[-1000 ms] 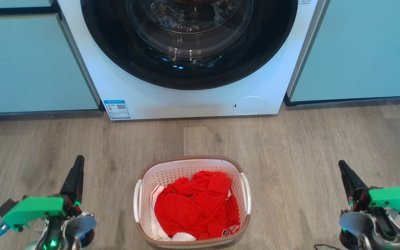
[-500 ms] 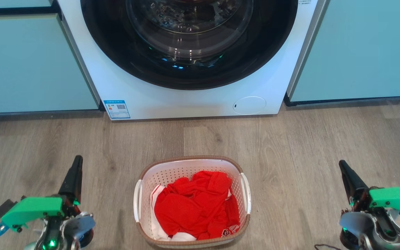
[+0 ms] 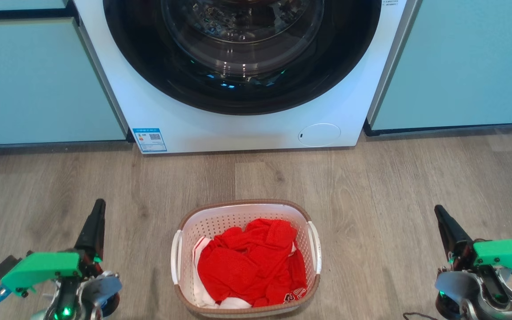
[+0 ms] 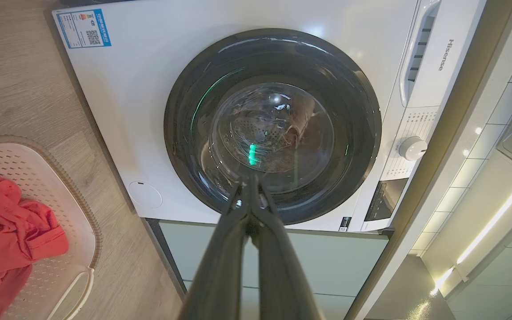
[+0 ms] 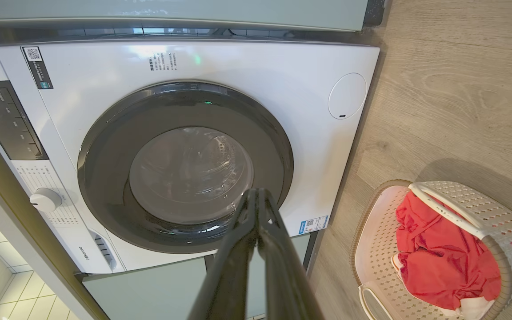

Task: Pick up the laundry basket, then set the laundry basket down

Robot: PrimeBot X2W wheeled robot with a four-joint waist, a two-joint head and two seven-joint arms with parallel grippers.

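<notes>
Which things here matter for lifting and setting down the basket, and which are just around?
For the job: laundry basket, on the floor between the two arms; left gripper and right gripper, both shut and clear of it.
Just around: red clothes inside it; washing machine; green cabinets.

The laundry basket (image 3: 238, 214), white perforated plastic with a brown woven-look rim and two white side handles, is standing upright on the wood floor (image 3: 371, 186) before the washing machine (image 3: 238, 133), holding red clothing (image 3: 247, 262).
</notes>
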